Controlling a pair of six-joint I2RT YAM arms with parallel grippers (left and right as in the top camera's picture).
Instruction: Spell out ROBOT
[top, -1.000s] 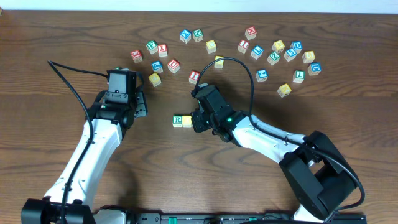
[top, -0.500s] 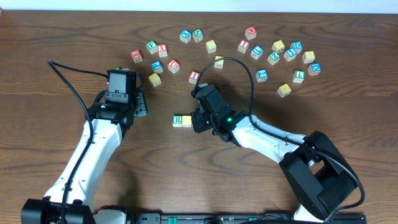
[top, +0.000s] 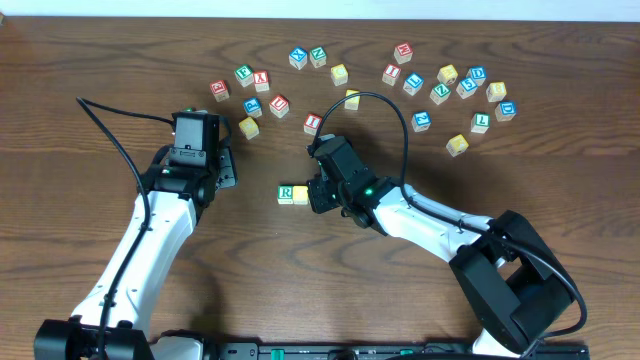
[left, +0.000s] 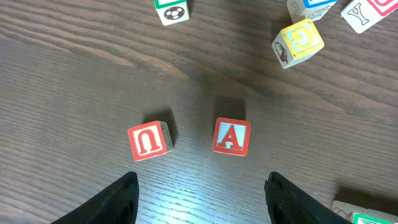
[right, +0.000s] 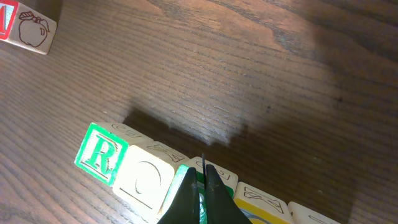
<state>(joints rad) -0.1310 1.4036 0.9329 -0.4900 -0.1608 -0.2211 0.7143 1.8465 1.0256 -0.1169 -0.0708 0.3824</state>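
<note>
A row of cubes lies near the table's middle. From the left it holds the green R (right: 101, 154), a plain yellow O (right: 146, 180), a green-lettered cube (right: 219, 176), another yellow cube (right: 264, 204) and a pale one (right: 311, 215) cut off by the frame edge. My right gripper (right: 203, 169) is shut on nothing, its tips over the green-lettered cube. From overhead only the R (top: 286, 193) and a yellow cube (top: 301, 194) show beside the right gripper (top: 318, 195). My left gripper (left: 202, 179) hangs open above bare wood, left of the row (top: 196, 125).
Red U (left: 150, 140) and red A (left: 232, 136) cubes lie just ahead of the left fingers, with a yellow G cube (left: 298, 42) beyond. Many loose letter cubes are scattered along the far side (top: 440, 85). A red cube with an apple (right: 28, 28) lies beyond the row.
</note>
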